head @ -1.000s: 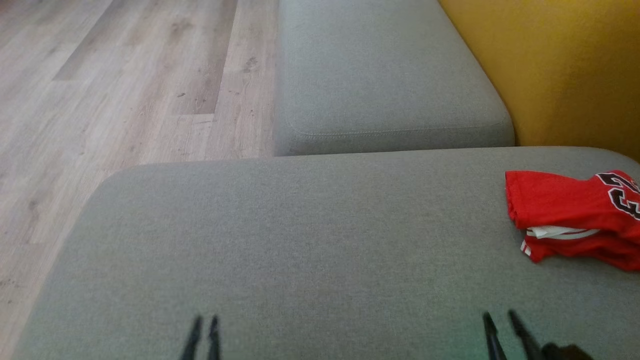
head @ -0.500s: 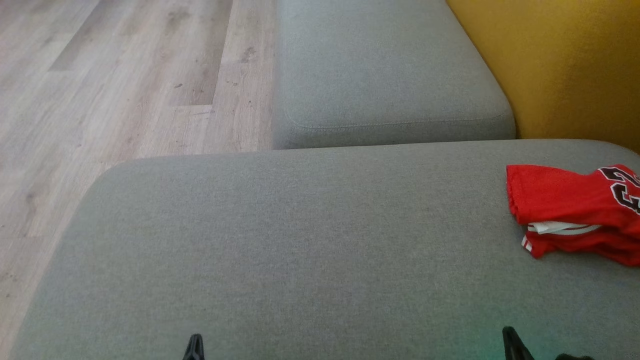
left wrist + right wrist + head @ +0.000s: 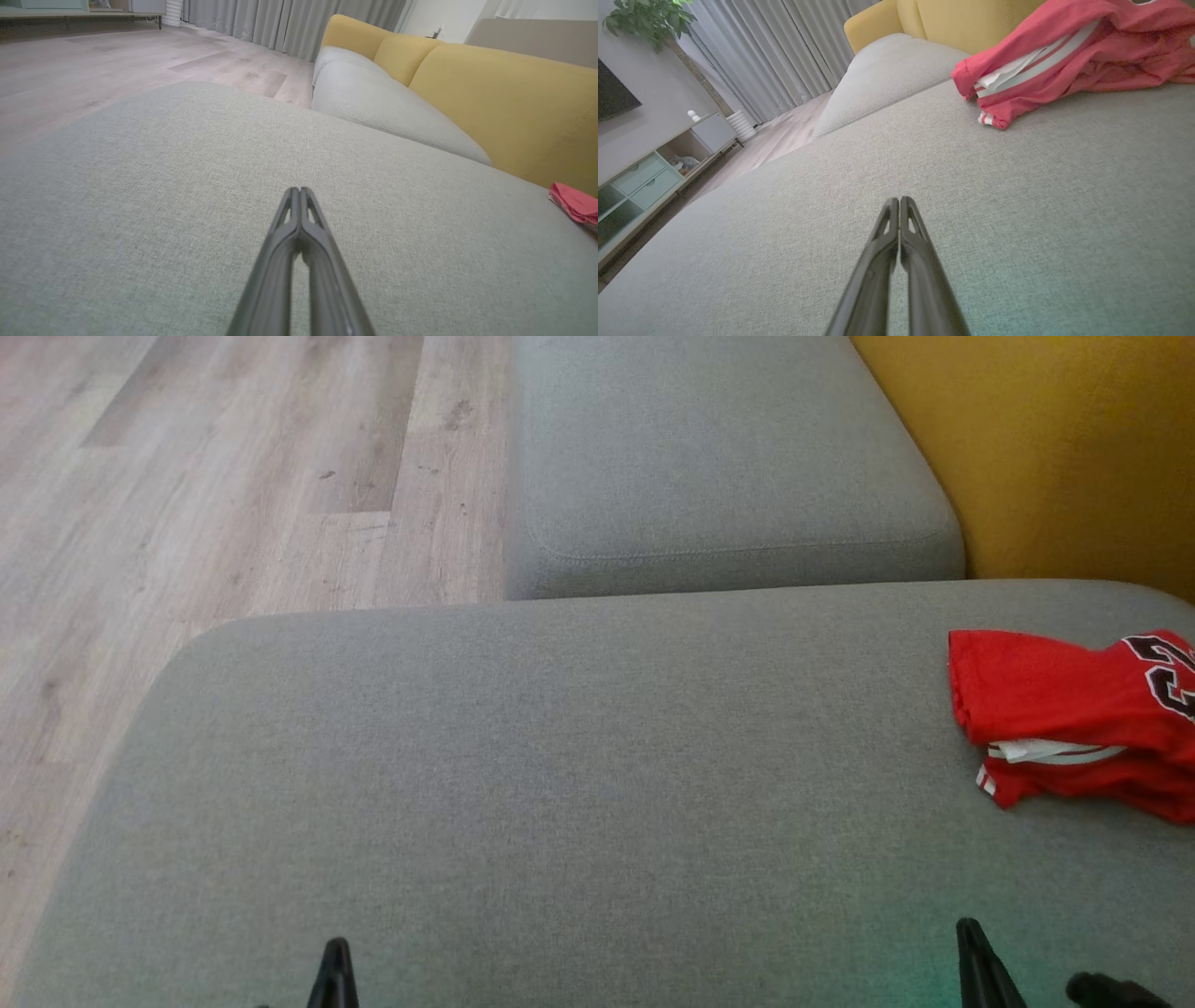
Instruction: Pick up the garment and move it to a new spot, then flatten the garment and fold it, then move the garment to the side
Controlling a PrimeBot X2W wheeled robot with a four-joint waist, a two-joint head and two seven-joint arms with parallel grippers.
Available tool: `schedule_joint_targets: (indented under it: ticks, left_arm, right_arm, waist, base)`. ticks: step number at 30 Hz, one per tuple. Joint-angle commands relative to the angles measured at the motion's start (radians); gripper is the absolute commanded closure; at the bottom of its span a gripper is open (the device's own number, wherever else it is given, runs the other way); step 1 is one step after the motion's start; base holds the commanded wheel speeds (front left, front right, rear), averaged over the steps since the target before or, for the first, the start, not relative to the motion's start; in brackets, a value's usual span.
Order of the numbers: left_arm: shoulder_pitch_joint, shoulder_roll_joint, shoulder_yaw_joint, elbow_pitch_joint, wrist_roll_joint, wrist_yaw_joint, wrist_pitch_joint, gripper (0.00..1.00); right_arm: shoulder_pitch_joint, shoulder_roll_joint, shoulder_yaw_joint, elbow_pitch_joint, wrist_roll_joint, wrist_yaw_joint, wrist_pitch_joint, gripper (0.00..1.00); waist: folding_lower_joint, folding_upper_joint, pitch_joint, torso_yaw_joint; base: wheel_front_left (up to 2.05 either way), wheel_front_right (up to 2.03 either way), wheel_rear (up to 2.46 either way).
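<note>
Both pincers, left gripper [image 3: 299, 190] and right gripper [image 3: 899, 200], are held closed and empty. Red garment [image 3: 1074, 719] is seen folded at the cushion's [image 3: 560, 756] right side; probably only withdrawal is needed.

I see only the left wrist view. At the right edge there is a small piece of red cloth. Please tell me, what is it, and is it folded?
Observer: It is a red garment with a black number, lying in a folded pile on the grey cushion.
Operator: Is the right gripper holding it?
Observer: No. The right gripper is shut, apart from it.
Operator: Anything white on it?
Observer: Yes, white stripes show at its edge.
</note>
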Motion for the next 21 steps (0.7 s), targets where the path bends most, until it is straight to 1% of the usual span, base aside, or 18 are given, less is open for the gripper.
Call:
schedule_joint_targets:
  ticks: [1, 21]
  left_arm:
    - [-0.058, -0.002, 0.023, -0.034, -0.027, -0.01, 0.004, 1.0]
    - [-0.111, -0.003, 0.078, -0.038, -0.266, -0.049, 0.061, 1.0]
  right_arm:
    - [-0.063, -0.003, -0.005, -0.037, 0.03, 0.002, 0.008, 1.0]
    - [-0.12, -0.003, -0.031, -0.053, 0.272, 0.003, 0.066, 1.0]
  waist:
    - [0.0, -0.0001, 0.003, 0.0]
    - [0.0, -0.0001, 0.04, -0.004]
  base:
    - [0.0, 0.0, 0.0]
    - [0.0, 0.0, 0.0]
